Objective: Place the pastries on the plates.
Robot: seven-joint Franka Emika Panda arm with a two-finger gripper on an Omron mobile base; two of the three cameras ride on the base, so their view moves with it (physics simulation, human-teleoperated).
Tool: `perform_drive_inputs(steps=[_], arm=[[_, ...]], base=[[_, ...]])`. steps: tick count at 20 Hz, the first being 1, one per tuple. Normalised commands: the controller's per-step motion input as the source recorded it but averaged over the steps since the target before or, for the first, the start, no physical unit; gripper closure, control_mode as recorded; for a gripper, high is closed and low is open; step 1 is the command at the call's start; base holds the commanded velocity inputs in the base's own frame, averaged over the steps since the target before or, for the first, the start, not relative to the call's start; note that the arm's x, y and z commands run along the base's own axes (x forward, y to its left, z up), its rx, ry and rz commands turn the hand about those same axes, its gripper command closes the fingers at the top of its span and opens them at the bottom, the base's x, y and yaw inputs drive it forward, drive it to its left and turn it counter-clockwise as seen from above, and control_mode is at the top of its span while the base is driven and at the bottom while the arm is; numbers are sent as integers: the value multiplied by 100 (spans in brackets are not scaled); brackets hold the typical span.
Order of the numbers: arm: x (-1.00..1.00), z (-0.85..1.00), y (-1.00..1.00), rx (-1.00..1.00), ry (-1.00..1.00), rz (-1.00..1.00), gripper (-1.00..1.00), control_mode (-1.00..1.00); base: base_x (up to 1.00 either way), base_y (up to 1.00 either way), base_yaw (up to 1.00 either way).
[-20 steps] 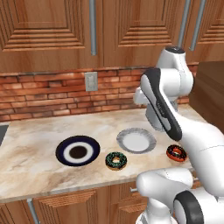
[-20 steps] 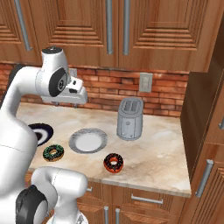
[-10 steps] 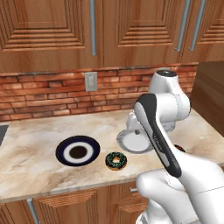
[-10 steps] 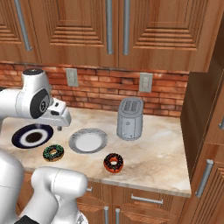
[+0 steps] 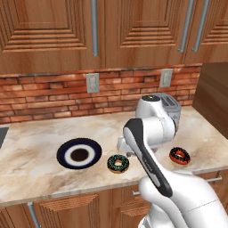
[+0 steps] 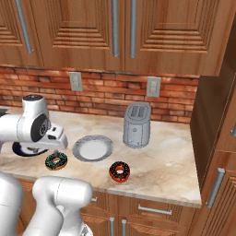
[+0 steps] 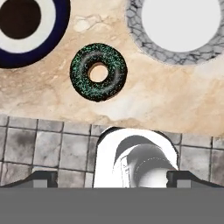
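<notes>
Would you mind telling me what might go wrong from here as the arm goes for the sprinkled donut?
1. The green-sprinkled donut lies close to the counter's front edge; a nudge might push it off.
2. The open gripper hangs well above, off to one side of the donut, so a straight descent could miss it.
3. The navy plate sits right beside it; a finger might clip the rim.

Seen from the front, two plates [image 6: 92, 148] [image 5: 79, 154] are set leftward on the counter [image 6: 166, 166]; two donuts [image 6: 120, 171] [image 6: 56, 161] lie nearer the front edge.
</notes>
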Motion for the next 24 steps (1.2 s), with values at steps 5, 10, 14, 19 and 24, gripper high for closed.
perform_drive_inputs(steps=[5, 10, 14, 19, 24], arm=[[13, -60, 0, -1, 12, 1, -100, -100], [33, -46, 1, -3, 7, 0, -100, -100], [65, -23, 0, 1, 2, 0, -100, -100], [47, -39, 0, 10, 0, 0, -100, -100], [30, -43, 6, 1, 0, 0, -100, -100]], base=[[0, 0, 0], [0, 0, 0], [0, 0, 0], [0, 0, 0], [0, 0, 0]])
